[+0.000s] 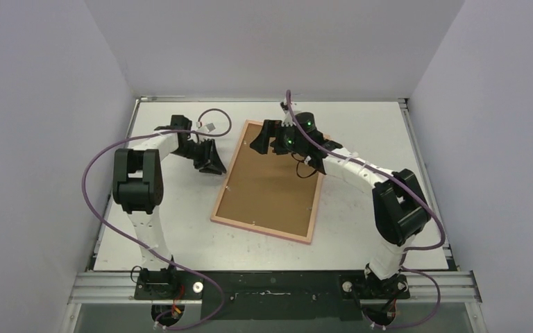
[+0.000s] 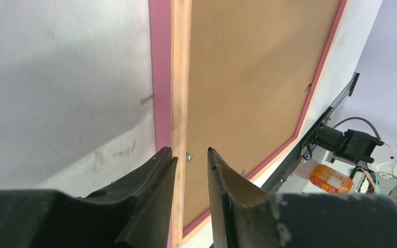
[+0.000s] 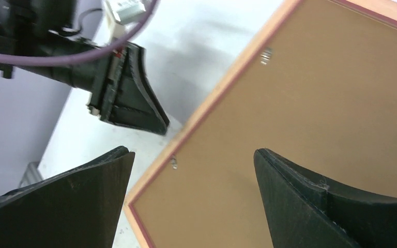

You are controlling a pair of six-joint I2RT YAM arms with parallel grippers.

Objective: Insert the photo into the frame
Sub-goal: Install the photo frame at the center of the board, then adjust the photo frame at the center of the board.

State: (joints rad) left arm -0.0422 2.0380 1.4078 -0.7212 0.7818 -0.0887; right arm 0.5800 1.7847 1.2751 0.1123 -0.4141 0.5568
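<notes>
The near end of the job looks settled to me. The large thin-railed rectangular frame (image 1: 262, 231), pink at its outer edge and pale wood on the back, lies face down on the white table (image 1: 361, 229). The plain brown backing board (image 1: 271, 184) sits flat inside its rails and fills the opening. That board is the only thing I can see in the frame.

The blue-sky photo shows in none of my 3 views. I judge it lies under the board, but I cannot confirm that. If so, little is left: the small metal tabs (image 2: 188, 156) along the rail probably need turning over the board, and then the frame wants flipping.

Further along, on the frame's left side, the left gripper (image 2: 191, 155) has its 2 fingers a narrow gap apart with nothing between them. It sits just beside the left rail, about midway along. At the far end, the right gripper (image 3: 194, 152) hovers over the frame's far left corner, spread wide and holding nothing.
</notes>
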